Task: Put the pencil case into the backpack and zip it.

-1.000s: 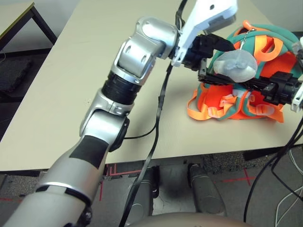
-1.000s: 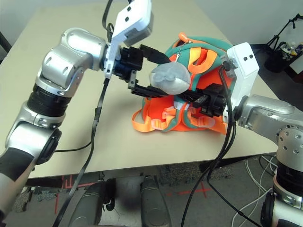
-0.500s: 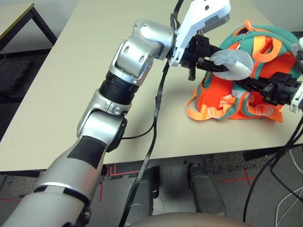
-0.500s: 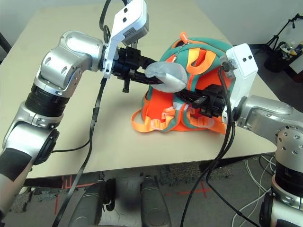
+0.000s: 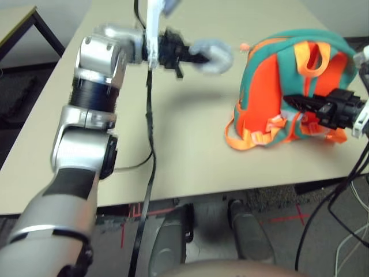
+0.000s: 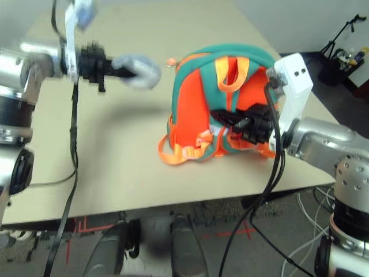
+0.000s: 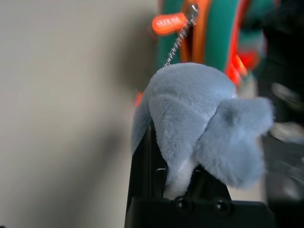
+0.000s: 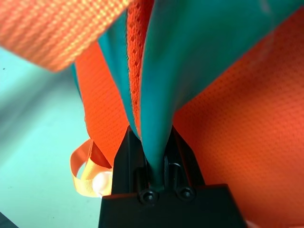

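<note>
Plush charm (image 7: 204,123) fills left end effector (image 5: 193,53), backpack (image 5: 277,81) beside.

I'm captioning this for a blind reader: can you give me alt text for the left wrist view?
The left pincer is shut on a grey plush charm, which fills the middle of the picture. A thin chain runs from the charm to an orange zipper pull on the teal and orange backpack behind it, above a beige table.
</note>
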